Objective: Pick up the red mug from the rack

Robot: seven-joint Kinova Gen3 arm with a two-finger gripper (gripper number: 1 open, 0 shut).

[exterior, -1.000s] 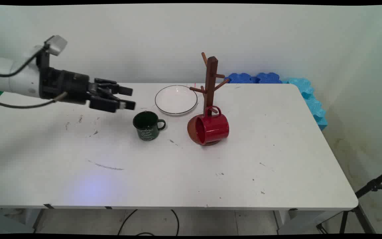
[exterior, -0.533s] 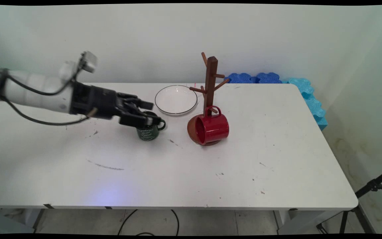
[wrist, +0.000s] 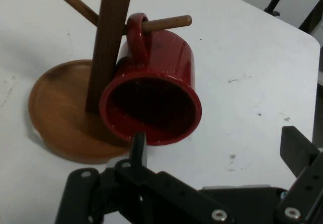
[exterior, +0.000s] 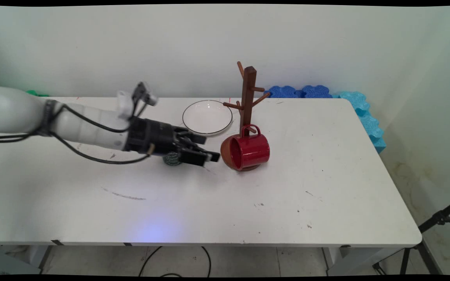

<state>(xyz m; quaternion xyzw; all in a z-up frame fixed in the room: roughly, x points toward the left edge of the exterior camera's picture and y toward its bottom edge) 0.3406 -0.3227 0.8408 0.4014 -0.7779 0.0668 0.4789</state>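
Note:
My black gripper (exterior: 209, 147) is open and reaches in low from the left, just short of the red mug (exterior: 248, 151). That mug hangs by its handle on a low peg of the brown wooden mug tree (exterior: 248, 97), mouth turned toward the gripper. In the hand view the red mug (wrist: 154, 93) fills the centre, above the open gripper (wrist: 219, 151), with the tree's round base (wrist: 60, 118) to the left. Nothing is between the fingers (wrist: 139, 148). A dark green mug (exterior: 172, 159) stands on the table, mostly hidden behind the gripper.
A white plate with a dark rim (exterior: 207, 117) lies behind the gripper, left of the mug tree. Blue foam pieces (exterior: 359, 103) line the table's far right corner. A black tripod (exterior: 436, 222) stands off the right edge.
The arm has swung right and down, passing over the green mug, and now covers most of it. The gripper has stayed open and has come close to the red mug.

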